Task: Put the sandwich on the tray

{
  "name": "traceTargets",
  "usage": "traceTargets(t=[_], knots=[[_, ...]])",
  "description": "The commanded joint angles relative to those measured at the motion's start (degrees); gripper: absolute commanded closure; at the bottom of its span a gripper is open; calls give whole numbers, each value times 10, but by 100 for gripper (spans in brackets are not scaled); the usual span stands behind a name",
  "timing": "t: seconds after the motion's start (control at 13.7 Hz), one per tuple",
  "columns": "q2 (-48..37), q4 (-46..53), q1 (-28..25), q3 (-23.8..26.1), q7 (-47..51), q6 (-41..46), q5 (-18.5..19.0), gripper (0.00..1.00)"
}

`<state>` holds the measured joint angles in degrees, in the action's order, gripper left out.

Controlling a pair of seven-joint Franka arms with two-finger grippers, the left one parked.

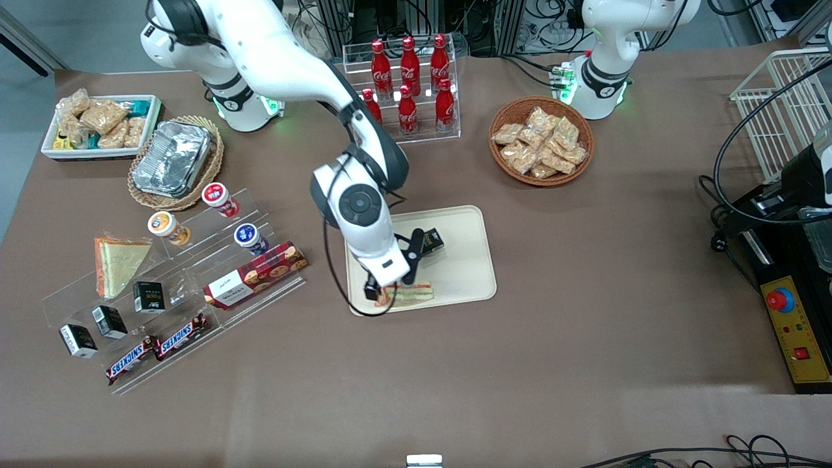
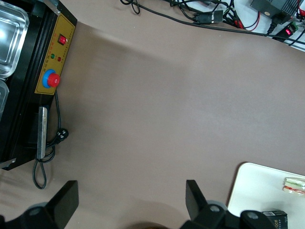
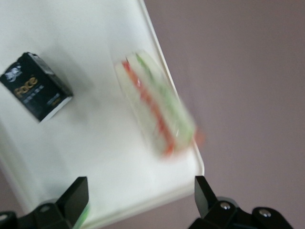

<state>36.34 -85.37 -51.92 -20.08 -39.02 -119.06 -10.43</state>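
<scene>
Two fingers of the gripper (image 1: 380, 294) stand spread apart, holding nothing, above the tray (image 1: 465, 273). Just beneath lies the sandwich (image 3: 155, 110): a clear-wrapped wedge of pale bread with red-orange and green filling stripes, resting flat along the tray's rim. A small black box (image 3: 35, 86) sits on the tray nearby.

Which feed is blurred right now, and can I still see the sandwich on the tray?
Right wrist view: motion-smeared, yet the sandwich shows lying on the tray, open gripper above it. Front view: sharp, arm partly covers the sandwich.
</scene>
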Motion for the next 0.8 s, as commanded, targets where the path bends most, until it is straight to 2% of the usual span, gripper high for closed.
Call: traceTargets(t=[0.0, 0.36, 0.73], knots=[[-56, -12, 5, -29, 108, 77, 16, 1], [-109, -14, 5, -150, 154, 141, 15, 1], [-187, -15, 5, -236, 149, 232, 16, 1]])
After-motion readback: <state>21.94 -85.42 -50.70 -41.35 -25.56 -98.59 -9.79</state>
